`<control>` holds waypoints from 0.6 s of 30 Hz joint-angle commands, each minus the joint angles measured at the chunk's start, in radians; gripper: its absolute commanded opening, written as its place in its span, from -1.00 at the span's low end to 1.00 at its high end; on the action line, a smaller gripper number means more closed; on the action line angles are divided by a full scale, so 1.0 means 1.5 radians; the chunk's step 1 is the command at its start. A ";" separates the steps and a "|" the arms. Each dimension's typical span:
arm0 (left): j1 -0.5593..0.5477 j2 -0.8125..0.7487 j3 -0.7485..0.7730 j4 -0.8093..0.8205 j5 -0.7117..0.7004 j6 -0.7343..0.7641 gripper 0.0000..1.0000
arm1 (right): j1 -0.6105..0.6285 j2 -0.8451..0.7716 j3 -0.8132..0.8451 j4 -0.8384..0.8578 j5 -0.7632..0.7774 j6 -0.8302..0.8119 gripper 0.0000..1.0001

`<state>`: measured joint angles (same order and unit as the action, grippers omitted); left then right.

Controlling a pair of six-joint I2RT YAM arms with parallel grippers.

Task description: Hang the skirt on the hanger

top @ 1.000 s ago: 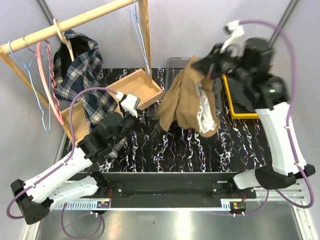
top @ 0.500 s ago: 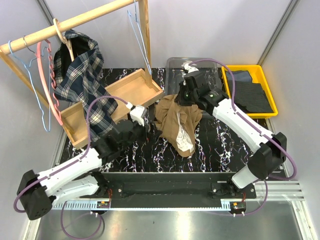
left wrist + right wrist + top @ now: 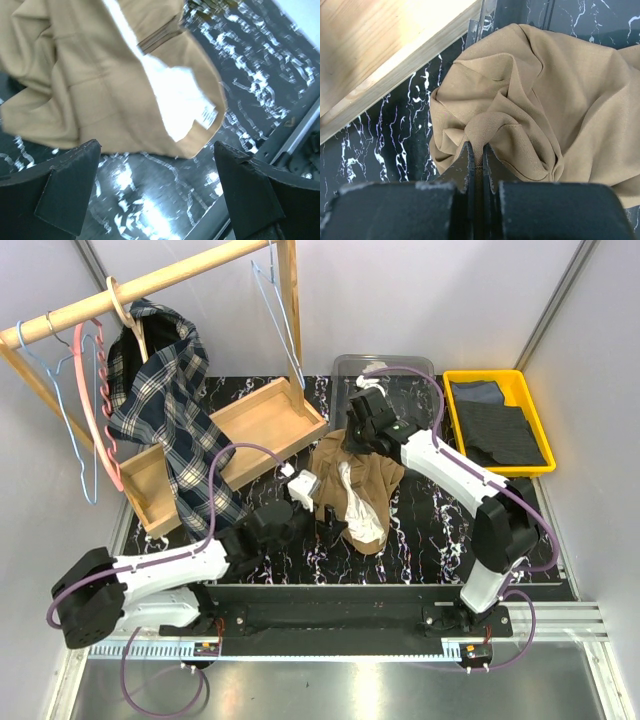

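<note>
skirt point(image 3: 358, 485) bunched just right of wooden tray point(image 3: 240, 425) | right gripper point(image 3: 475, 150) pinches its top fold, on the tray side | left gripper point(image 3: 156, 146) spread, nearer the hem, skirt directly ahead, not touching

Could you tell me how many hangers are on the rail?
4: blue wire hanger far left, pink hanger beside it, wooden hanger holding the plaid shirt, second wire hanger by the post. More may overlap at left.
</note>
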<state>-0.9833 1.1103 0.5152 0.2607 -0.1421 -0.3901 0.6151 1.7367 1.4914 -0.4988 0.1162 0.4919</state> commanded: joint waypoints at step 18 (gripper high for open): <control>-0.025 0.199 0.152 -0.120 -0.177 -0.017 -0.48 | -0.001 -0.015 -0.001 0.021 0.035 -0.012 -0.63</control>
<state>-1.0389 1.4075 0.7147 0.0849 -0.3462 -0.4324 0.6151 1.7504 1.5146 -0.4965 0.1238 0.4904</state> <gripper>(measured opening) 0.327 0.165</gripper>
